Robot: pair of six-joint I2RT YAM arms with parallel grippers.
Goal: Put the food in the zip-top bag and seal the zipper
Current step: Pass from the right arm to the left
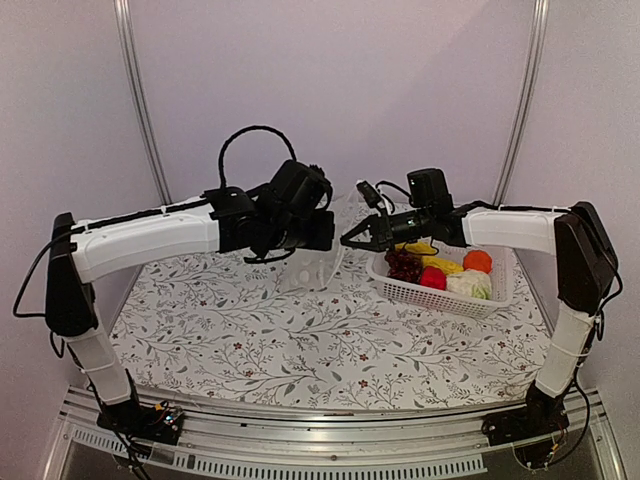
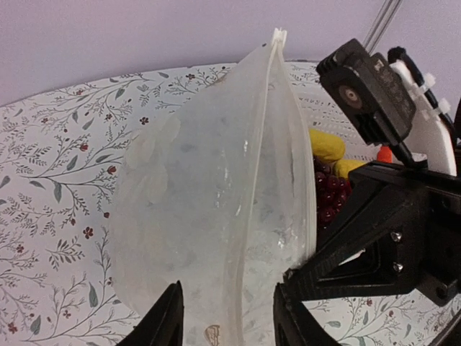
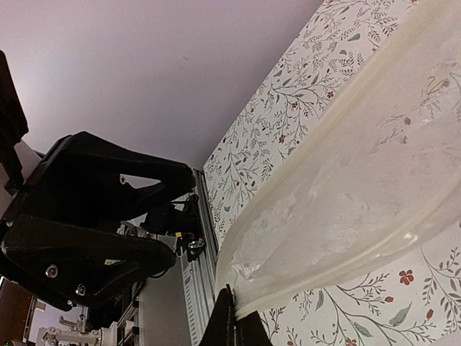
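While the bag [image 2: 209, 216] stands upright betw. the arms, R fingers [image 3: 230, 326] are pinched tight on its edge — L fingers [image 1: 325, 238] sit part-open astride it; food [image 1: 440, 270] lies in the basket [image 1: 440, 300] on the surface [image 1: 250, 330], just R of bag

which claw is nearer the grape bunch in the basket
Right. The right claw hangs just left of the white basket, beside the grape bunch; the left claw is farther left, across the zip-top bag.
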